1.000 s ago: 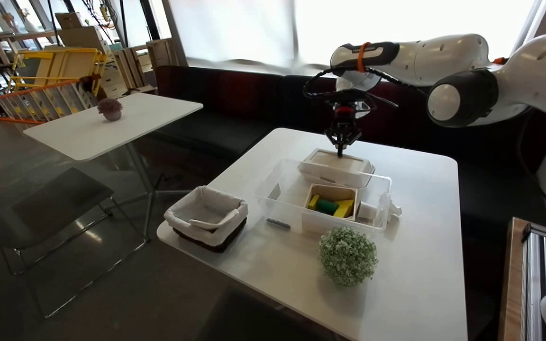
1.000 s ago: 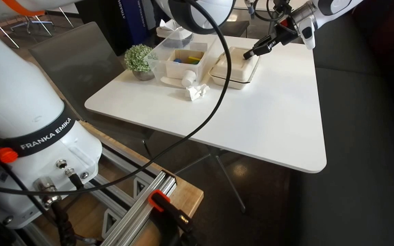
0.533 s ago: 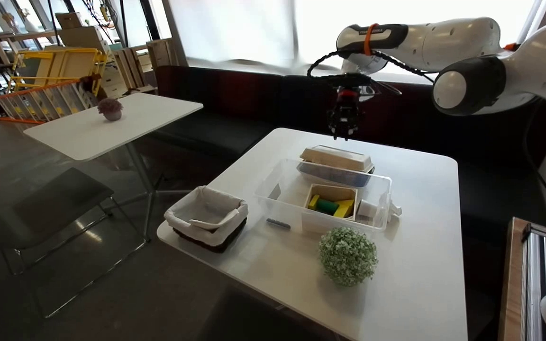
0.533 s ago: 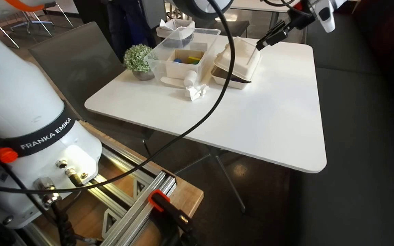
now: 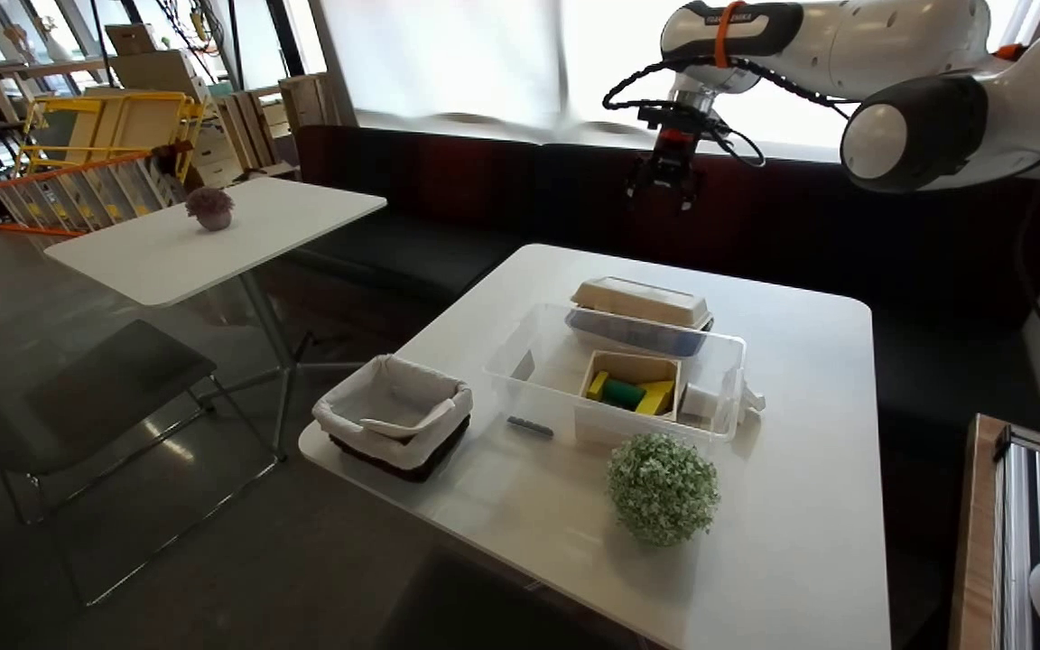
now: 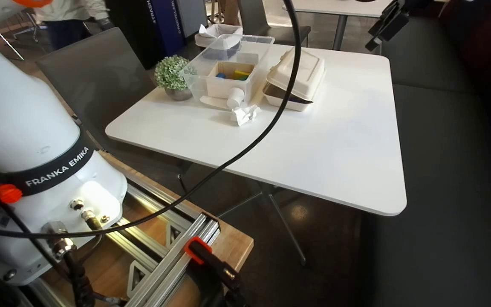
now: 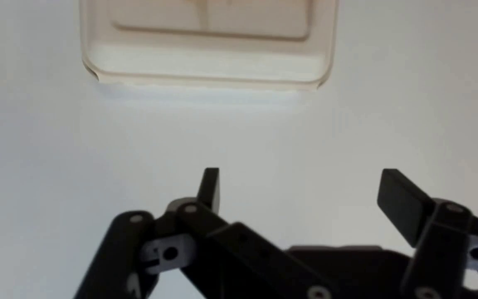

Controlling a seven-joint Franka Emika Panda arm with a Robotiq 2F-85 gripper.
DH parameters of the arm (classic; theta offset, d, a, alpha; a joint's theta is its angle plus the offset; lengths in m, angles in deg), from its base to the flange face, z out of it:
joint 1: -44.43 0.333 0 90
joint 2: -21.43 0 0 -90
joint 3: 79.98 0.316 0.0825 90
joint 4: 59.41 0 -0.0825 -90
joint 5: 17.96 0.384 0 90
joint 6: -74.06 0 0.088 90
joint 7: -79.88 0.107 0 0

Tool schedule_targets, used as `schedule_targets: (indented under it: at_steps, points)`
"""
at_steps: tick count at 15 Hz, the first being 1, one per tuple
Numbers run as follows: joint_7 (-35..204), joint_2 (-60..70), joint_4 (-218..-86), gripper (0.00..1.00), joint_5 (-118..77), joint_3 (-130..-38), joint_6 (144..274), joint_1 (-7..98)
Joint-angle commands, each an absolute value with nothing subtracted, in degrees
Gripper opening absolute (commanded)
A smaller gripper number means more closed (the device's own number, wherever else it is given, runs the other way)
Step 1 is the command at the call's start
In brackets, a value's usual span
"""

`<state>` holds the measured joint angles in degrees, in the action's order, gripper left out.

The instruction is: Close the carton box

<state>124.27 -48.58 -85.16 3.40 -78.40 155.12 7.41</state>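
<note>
Carton (image 6: 304,83) with lid folded over but unseated. The carton rests on the worktop (image 6: 335,140), just beside a long side of the tub (image 5: 597,426); the plant (image 5: 663,487) stands on the opposite side of the tub. The lid (image 7: 206,56) covers the base (image 6: 296,105) at a tilt: its edge toward the tub is raised, leaving a dark gap, while its edge away from the tub sits low and appears to be the hinge. The claw (image 7: 299,178) hangs in the air beyond the carton from the tub, well apart from the lid; in the wrist view its fingers (image 7: 403,203) are spread wide, with nothing between them.

Step in hand, as judged: the end of closing, with the lid over the base and the final pressing-down not yet done. The next move probably calls for the claw to travel over the lid toward the tub, fingers preferably brought together, and to push straight down on the raised edge until the gap disappears. A gentle push should avoid sliding the carton.
</note>
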Motion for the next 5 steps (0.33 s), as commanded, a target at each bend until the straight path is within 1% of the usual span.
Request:
schedule_targets:
  at_steps: [1, 5]
  points:
    - [122.3, -47.2, -87.3, 1.0, 1.9, -78.4, 157.9, 7.5]
    - [119.7, -46.9, -87.1, 1.0, 0.4, -79.0, 159.5, 7.7]
